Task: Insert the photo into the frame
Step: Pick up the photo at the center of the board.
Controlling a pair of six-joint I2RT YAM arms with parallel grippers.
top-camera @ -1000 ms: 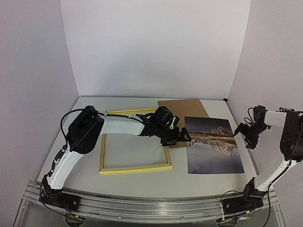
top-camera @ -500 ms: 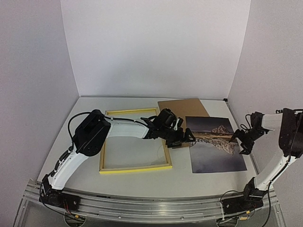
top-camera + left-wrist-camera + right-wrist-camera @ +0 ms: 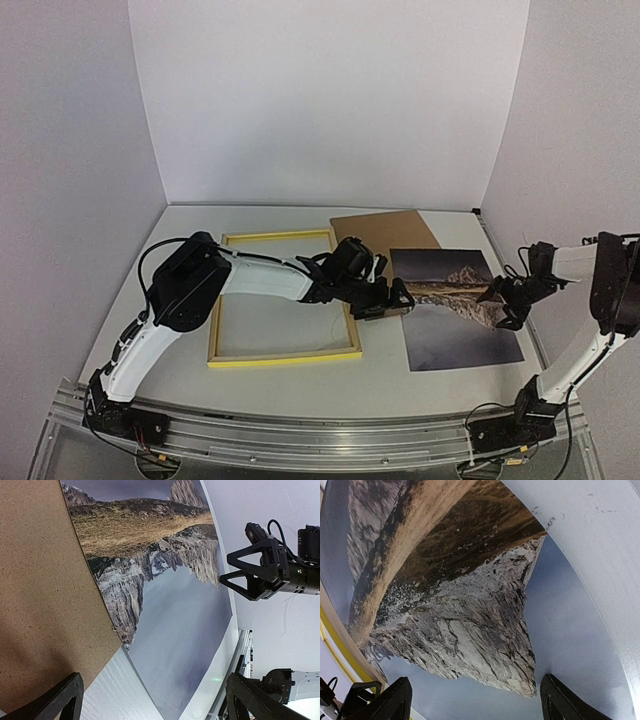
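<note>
The photo (image 3: pixel 455 318) lies face up on the table at the right, its mountain and reflection filling the left wrist view (image 3: pixel 165 595) and the right wrist view (image 3: pixel 470 605). The frame (image 3: pixel 285 357), with thin yellow edges, lies flat left of centre. My left gripper (image 3: pixel 392 297) stands open low over the photo's left edge and the brown board's near corner; its fingers (image 3: pixel 60 700) are wide apart, with nothing between them. My right gripper (image 3: pixel 501 307) is open just above the photo's right edge, and its dark fingertips (image 3: pixel 570 702) straddle the print.
A brown backing board (image 3: pixel 385 228) lies behind the photo, partly under its left edge (image 3: pixel 45 580). The left arm stretches across the frame. The table's right edge (image 3: pixel 535 340) and a white wall run close behind the right gripper. A metal rail (image 3: pixel 320 440) lines the near edge.
My right gripper has come down and left from above the table's right edge to the photo's right edge. The left gripper shifted a little right and lower by the photo's left edge.
</note>
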